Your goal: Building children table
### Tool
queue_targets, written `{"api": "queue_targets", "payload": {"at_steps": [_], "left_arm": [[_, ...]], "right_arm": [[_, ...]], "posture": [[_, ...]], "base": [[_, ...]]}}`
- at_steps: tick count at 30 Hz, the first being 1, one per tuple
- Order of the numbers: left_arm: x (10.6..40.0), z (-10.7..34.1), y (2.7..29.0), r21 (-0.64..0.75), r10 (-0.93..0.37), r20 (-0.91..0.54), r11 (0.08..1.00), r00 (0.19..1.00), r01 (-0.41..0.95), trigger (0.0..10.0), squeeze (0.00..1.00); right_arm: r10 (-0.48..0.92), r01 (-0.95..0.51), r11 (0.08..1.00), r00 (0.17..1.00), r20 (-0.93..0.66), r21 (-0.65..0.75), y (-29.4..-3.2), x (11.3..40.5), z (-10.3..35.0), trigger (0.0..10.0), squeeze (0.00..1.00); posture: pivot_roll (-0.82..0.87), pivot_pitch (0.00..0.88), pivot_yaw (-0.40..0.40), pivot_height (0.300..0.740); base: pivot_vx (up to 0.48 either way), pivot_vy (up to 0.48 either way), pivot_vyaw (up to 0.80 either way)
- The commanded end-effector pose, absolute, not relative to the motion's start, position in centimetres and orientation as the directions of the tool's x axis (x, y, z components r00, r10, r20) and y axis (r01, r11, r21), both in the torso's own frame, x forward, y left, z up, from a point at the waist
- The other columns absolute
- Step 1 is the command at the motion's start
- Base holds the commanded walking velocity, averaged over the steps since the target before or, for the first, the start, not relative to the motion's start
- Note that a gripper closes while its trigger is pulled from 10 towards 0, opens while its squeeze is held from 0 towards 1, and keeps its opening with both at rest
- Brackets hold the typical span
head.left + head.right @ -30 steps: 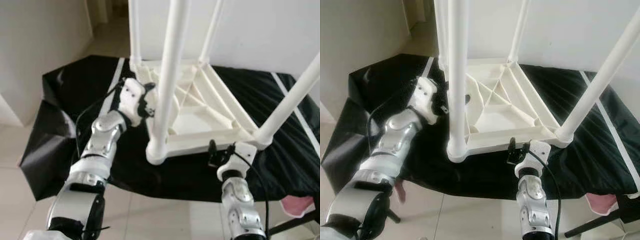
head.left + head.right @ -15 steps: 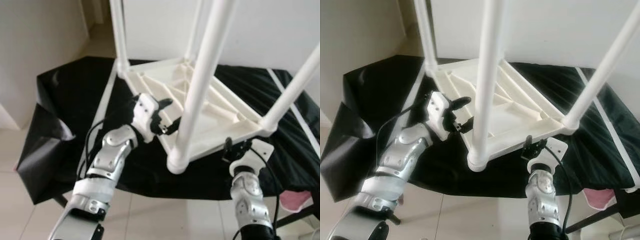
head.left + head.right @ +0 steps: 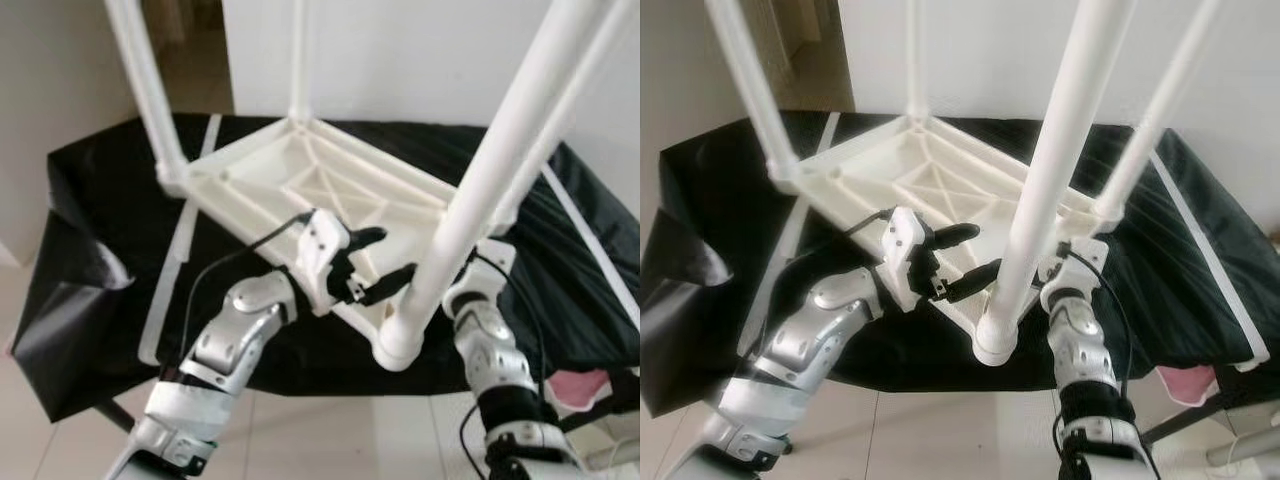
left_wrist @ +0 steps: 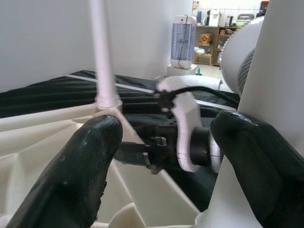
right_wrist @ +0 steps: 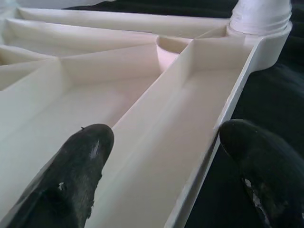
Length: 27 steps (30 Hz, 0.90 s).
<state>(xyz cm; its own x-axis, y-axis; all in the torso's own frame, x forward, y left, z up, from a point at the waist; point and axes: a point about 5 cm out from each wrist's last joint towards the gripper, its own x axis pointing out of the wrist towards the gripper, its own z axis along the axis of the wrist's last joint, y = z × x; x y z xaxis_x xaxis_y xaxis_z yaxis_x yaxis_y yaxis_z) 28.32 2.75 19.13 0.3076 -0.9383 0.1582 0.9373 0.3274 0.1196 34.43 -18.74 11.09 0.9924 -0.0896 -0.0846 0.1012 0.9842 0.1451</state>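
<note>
white plastic children's table (image 3: 300, 185) sits upside down on a black sheet (image 3: 90, 200) covering a work surface, ribbed underside facing up, four white legs sticking upward. nearest leg (image 3: 1040, 200) is seated in the front corner socket (image 3: 995, 340), closest to the robot. left gripper (image 3: 962, 258) is over the ribbed underside just beside that leg, fingers spread wide, holding nothing; upper finger (image 3: 958, 235) points toward the leg, lower one reaches across the underside right up to it. left wrist view has the leg right against one black fingertip (image 4: 256, 161). right gripper (image 5: 166, 156) is at the table's frame rail on the right side, behind the nearest leg, fingers wide apart straddling the rail's edge (image 5: 209, 156), not clamped on it. right arm (image 3: 1085, 370) comes up from below. pink cloth (image 3: 1185, 385) at lower right, off the sheet.
</note>
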Motion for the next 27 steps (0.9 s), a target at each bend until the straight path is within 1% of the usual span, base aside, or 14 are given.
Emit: {"api": "queue_targets", "payload": {"at_steps": [1,4,5,6,10,11,12,13,14,15,18,19,21,27], "left_arm": [[25.1,19.1,0.6,0.168,-0.99,0.113,-0.062,-0.081,0.984,10.0,0.0],[24.9,19.1,0.3,0.152,-0.991,0.106,-0.061,-0.078,0.986,10.0,0.0],[25.2,19.2,0.3,0.156,-0.993,0.108,-0.03,-0.047,0.987,10.0,0.0],[25.2,19.2,0.3,0.156,-0.993,0.108,-0.03,-0.047,0.987,10.0,0.0],[27.4,19.5,1.8,0.182,-0.988,0.116,0.123,0.103,0.976,10.0,0.0],[27.4,19.5,1.8,0.182,-0.988,0.116,0.123,0.103,0.976,10.0,0.0],[28.0,19.7,2.4,0.194,-0.984,0.118,0.156,0.134,0.969,10.0,0.0],[29.8,20.0,4.0,0.215,-0.965,0.11,0.255,0.236,0.943,10.0,0.0],[30.5,20.2,4.8,0.234,-0.953,0.107,0.301,0.283,0.924,10.0,0.0],[30.5,20.2,4.8,0.234,-0.953,0.107,0.301,0.283,0.924,10.0,0.0],[31.9,20.4,6.2,0.259,-0.927,0.083,0.374,0.365,0.891,10.0,0.0],[31.9,20.4,6.2,0.259,-0.927,0.083,0.374,0.365,0.891,10.0,0.0],[33.1,20.9,8.5,0.277,-0.891,0.077,0.45,0.447,0.849,10.0,0.0],[34.0,20.7,11.0,0.317,-0.854,0.038,0.503,0.519,0.804,10.0,0.0]], "right_arm": [[0.003,0.008,0.993,0.996,-0.085,0.121,-16.7,35.2,11.4,10.0,0.0],[-0.027,0.037,0.991,0.997,-0.076,0.129,-17.4,35.7,11.7,10.0,0.0],[-0.048,0.055,0.99,0.997,-0.058,0.127,-18.0,35.7,11.9,10.0,0.0],[-0.048,0.055,0.99,0.997,-0.058,0.127,-18.0,35.7,11.9,10.0,0.0],[-0.14,0.136,0.983,0.99,0.029,0.123,-20.3,35.0,12.7,10.0,0.0],[-0.14,0.136,0.983,0.99,0.029,0.123,-20.3,35.0,12.7,10.0,0.0],[-0.154,0.147,0.98,0.987,0.041,0.131,-20.7,34.9,12.8,10.0,0.0],[-0.189,0.178,0.975,0.979,0.081,0.131,-21.8,34.2,13.1,10.0,0.0],[-0.207,0.193,0.972,0.973,0.098,0.136,-22.3,33.9,13.2,10.0,0.0],[-0.207,0.193,0.972,0.973,0.098,0.136,-22.3,33.9,13.2,10.0,0.0],[-0.236,0.219,0.967,0.963,0.13,0.133,-23.3,33.2,13.4,10.0,0.0],[-0.236,0.219,0.967,0.963,0.13,0.133,-23.3,33.2,13.4,10.0,0.0],[-0.263,0.244,0.962,0.95,0.17,0.125,-24.5,32.0,13.9,10.0,0.0],[-0.261,0.245,0.964,0.946,0.193,0.101,-25.5,30.6,14.1,10.0,0.0]], "posture": [[0.0,0.0,-0.045,0.74],[0.01,0.0,-0.047,0.74],[0.0,0.0,-0.048,0.74],[0.0,0.0,-0.048,0.74],[0.0,0.0,-0.045,0.74],[0.0,0.0,-0.045,0.74],[0.0,0.0,-0.045,0.74],[0.0,0.0,-0.043,0.74],[-0.01,0.0,-0.037,0.74],[-0.01,0.0,-0.037,0.74],[-0.01,0.0,-0.033,0.74],[-0.01,0.0,-0.033,0.74],[-0.02,0.0,-0.024,0.74],[-0.03,0.0,-0.02,0.74]], "base": [[0.0,0.0,0.0],[0.0,0.0,0.0],[0.0,0.0,0.0],[0.0,0.0,0.0],[0.0,0.0,0.0],[0.0,0.0,0.0],[0.0,0.0,0.0],[0.0,0.0,0.0],[0.0,0.0,0.0],[0.0,0.0,0.0],[0.0,0.0,0.0],[0.0,0.0,0.0],[0.0,0.0,0.0],[0.0,0.0,0.0]]}}
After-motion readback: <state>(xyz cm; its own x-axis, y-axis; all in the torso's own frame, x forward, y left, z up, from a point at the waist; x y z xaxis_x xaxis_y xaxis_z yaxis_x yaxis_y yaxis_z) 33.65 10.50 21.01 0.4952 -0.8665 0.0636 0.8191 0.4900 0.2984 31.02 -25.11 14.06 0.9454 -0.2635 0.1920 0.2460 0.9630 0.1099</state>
